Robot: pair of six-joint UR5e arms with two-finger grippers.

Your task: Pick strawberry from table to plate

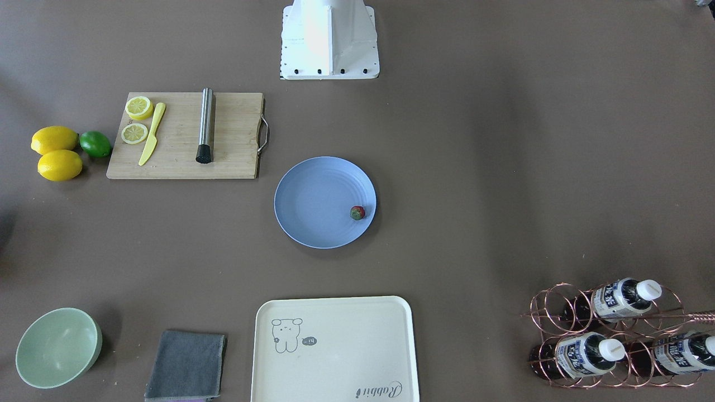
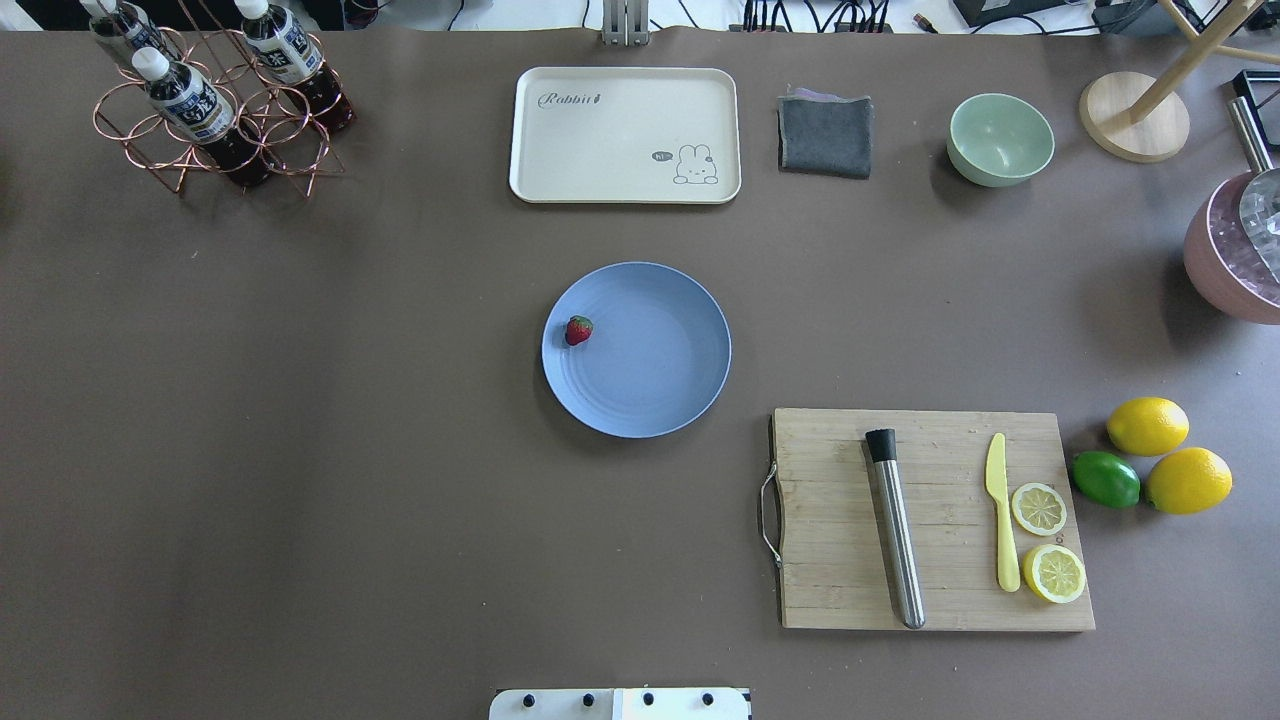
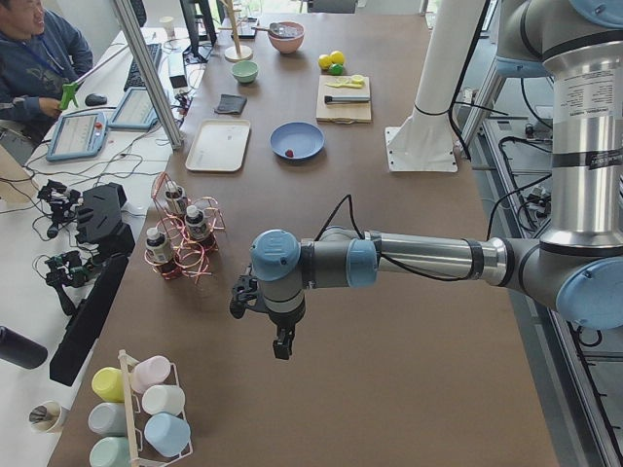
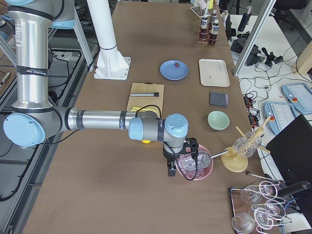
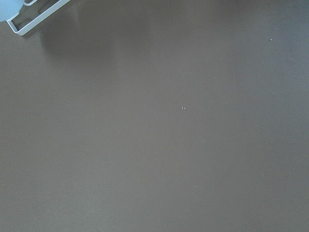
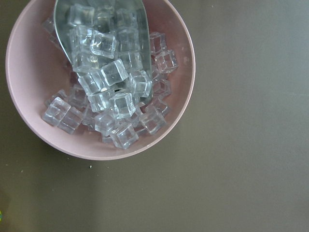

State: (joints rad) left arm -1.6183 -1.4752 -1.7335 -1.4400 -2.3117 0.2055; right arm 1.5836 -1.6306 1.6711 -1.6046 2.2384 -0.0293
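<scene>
Left claw [image 3: 282, 350] and right claw [image 4: 170, 171]: I cannot tell their spread. Strawberry [image 1: 357, 213] on plate [image 1: 313, 201] seems light, maybe soft; pinch its sides.

My white base plate [image 2: 620, 703] stands at the near edge of the broad matte brown-grey table [image 2: 300, 450]; mid-table sits a round light-blue plate [image 2: 660, 385]; to my right lies a handled wooden cutting board [image 2: 830, 590], with two whole yellow lemons [image 2: 1147, 425] and a green lime [image 2: 1105, 479] just beside it; along the far edge stand a copper wire bottle rack [image 2: 300, 150], a cream rectangular tray [image 2: 600, 140], a folded grey cloth [image 2: 825, 135], a pale green bowl [image 2: 1000, 140] and a pink bowl of ice [image 2: 1215, 260].
</scene>
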